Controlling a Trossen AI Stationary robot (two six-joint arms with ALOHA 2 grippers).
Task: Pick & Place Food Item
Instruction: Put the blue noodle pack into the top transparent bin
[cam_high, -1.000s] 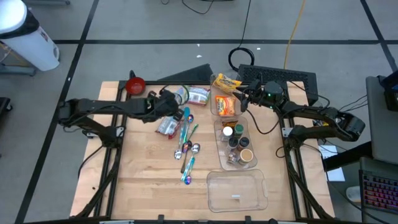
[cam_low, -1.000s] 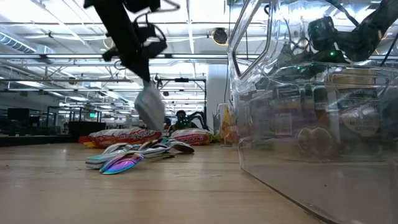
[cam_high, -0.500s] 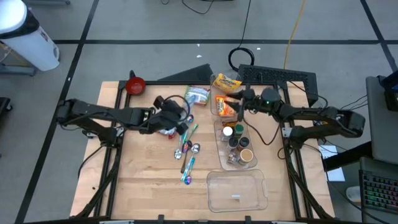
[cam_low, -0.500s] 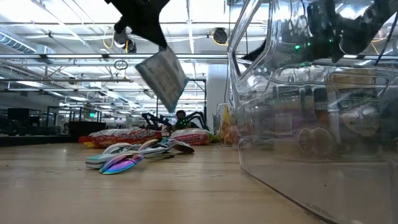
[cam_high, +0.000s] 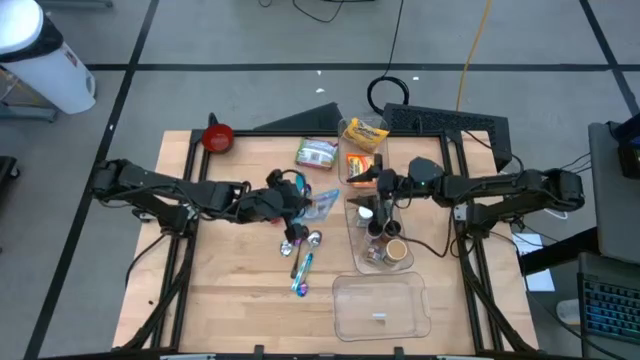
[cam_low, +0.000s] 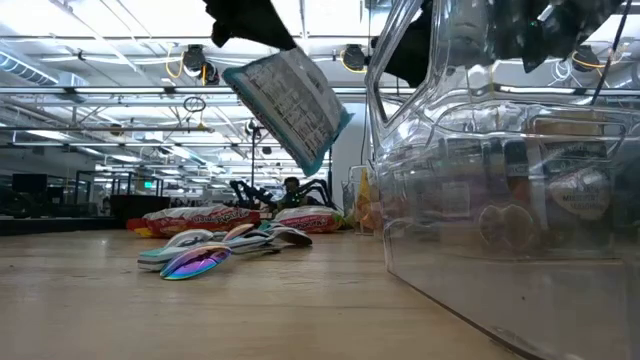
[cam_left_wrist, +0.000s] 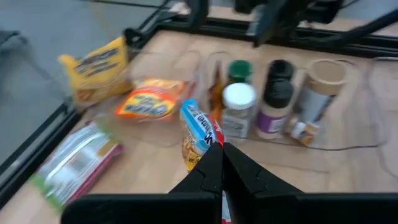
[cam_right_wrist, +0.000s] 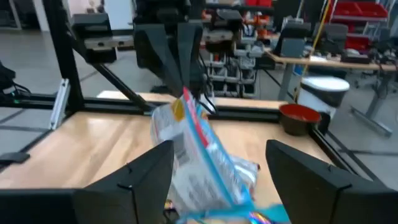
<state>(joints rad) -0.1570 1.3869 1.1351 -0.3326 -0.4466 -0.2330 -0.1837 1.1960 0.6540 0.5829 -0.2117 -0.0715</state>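
The left gripper (cam_high: 303, 203), jaws clamped on a blue-edged snack packet (cam_high: 322, 203), holds it in the air above the table toward the right gripper (cam_high: 384, 186). That gripper faces it with jaws apart, apparently ready for a handover beside the clear condiment tray (cam_high: 402, 262).

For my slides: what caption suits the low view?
Left gripper holds a snack packet in the air above the spoons on the table.
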